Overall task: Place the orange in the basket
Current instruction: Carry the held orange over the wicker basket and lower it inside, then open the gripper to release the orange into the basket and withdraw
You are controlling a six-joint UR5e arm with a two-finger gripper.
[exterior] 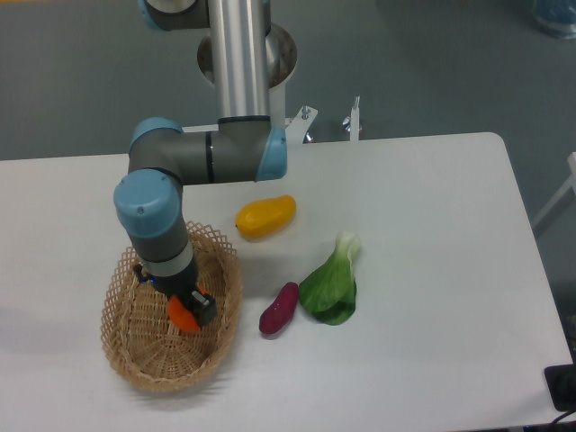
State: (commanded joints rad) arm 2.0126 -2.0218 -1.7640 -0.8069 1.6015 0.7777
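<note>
The orange (183,314) is a small bright-orange fruit, partly hidden between my fingers. My gripper (186,310) is shut on it and hangs over the middle of the basket (137,348), a large oval tan wicker basket at the table's front left. The arm reaches down from the back and covers the basket's far rim. Whether the orange touches the basket floor cannot be told.
A yellow mango-shaped fruit (265,216) lies behind and to the right of the basket. A purple sweet potato (279,309) and a green leafy vegetable (332,286) lie just right of the basket. The table's right edge runs along the far right.
</note>
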